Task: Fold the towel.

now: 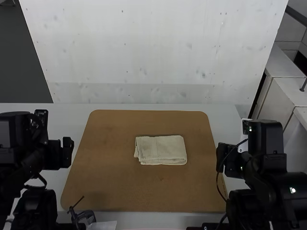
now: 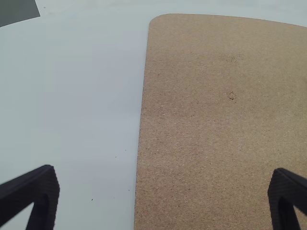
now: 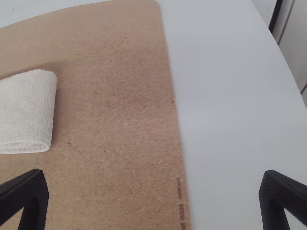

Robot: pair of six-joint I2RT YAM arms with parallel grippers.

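Observation:
A cream towel [image 1: 160, 150] lies folded into a small layered rectangle near the middle of the brown board, its left edge slightly uneven. Over the board's left side is my left gripper [image 1: 68, 143], apart from the towel. On the right, my right gripper [image 1: 221, 157] stands over the board's right edge, also away from the cloth. The left wrist view has the left gripper [image 2: 163, 196] with fingers wide apart and nothing between them. In the right wrist view the right gripper [image 3: 153, 199] is likewise open and empty, with a smooth folded end of the towel [image 3: 29, 110] beyond.
The brown board [image 1: 110, 187] has rounded corners and lies on a pale table [image 1: 62, 112]. A pale wall [image 1: 153, 62] rises behind the table. Near the front left edge is a small dark device [image 1: 85, 215], and white cabinets [image 1: 283, 96] stand at the right.

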